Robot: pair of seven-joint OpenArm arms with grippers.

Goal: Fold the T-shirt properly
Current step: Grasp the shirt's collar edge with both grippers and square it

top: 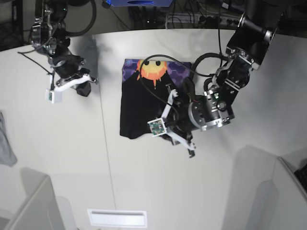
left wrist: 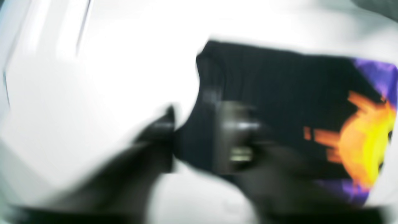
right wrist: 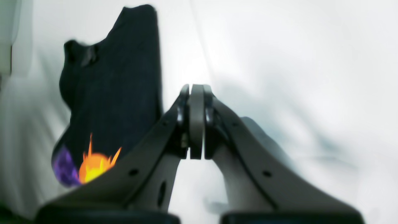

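The T-shirt lies folded into a black rectangle in the middle of the white table, with its orange-yellow sun on purple print at the far end. It also shows in the left wrist view and in the right wrist view. My left gripper is at the shirt's near right corner. In the blurred left wrist view the left gripper looks open, with one finger over the table and the other over the cloth. My right gripper is shut and empty, and hangs over bare table left of the shirt.
A small grey cloth lies at the table's left edge. White partition panels stand at the near left and near right. A white slot plate sits at the near edge. Cables and equipment lie behind the table.
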